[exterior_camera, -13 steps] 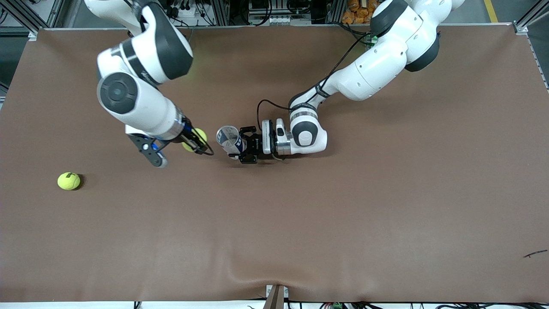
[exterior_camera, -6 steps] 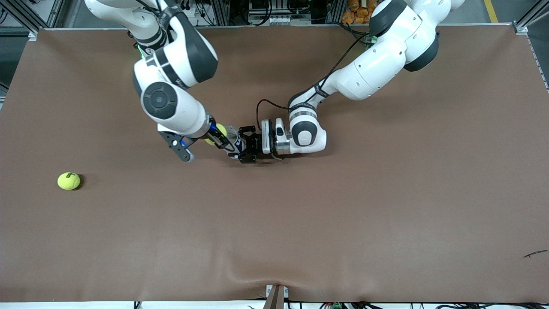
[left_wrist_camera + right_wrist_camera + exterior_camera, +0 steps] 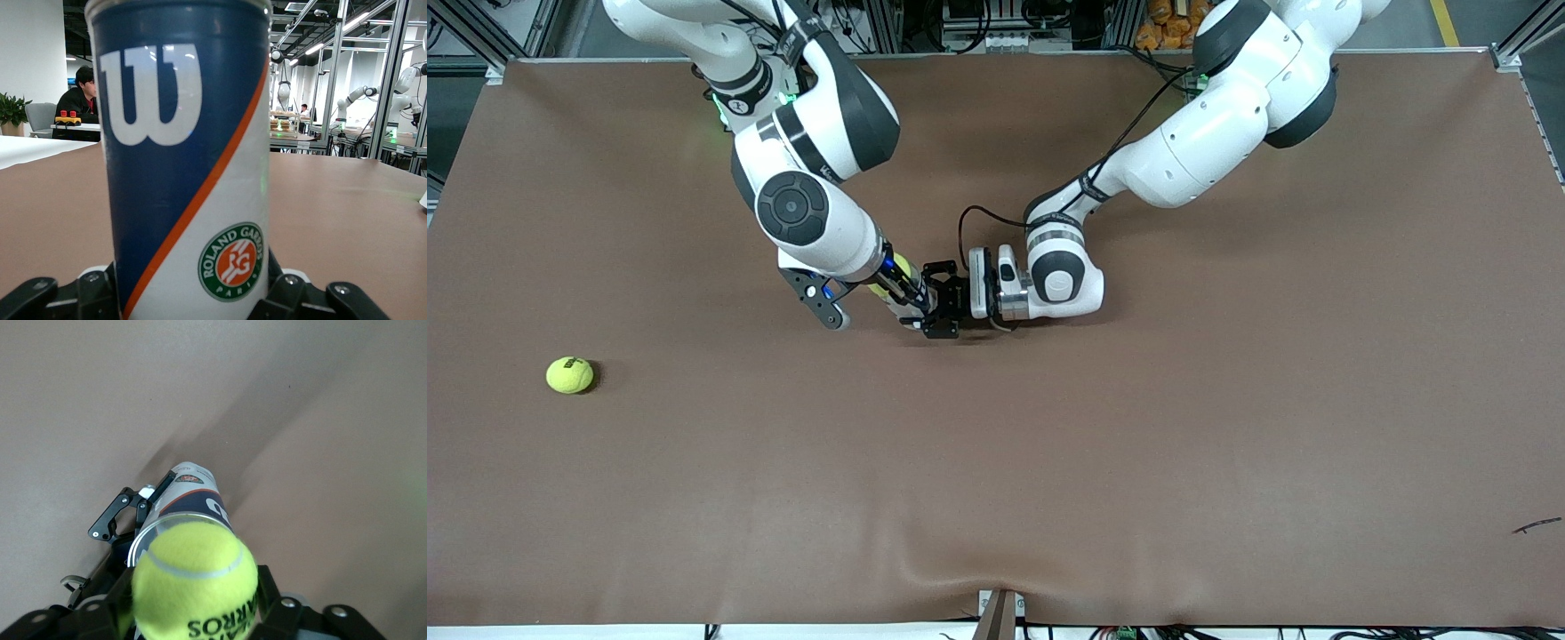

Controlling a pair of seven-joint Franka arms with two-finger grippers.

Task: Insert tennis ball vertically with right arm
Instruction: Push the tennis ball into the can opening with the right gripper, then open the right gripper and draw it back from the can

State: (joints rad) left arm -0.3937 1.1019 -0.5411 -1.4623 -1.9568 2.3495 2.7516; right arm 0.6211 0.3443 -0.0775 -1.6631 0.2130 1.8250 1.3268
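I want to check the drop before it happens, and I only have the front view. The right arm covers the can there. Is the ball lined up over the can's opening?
Observer: Yes. In the right wrist view the tennis ball, held in the right gripper, sits just above the can's open rim.
Operator: Is the can standing straight?
Observer: The left wrist view shows it upright on the table, with the left gripper shut around its lower part.
Operator: Which can is it?
Observer: A blue and white one with an orange stripe, a white W and a Roland Garros badge.
Operator: Has the ball gone in?
Observer: Not yet; most of it shows above the rim.
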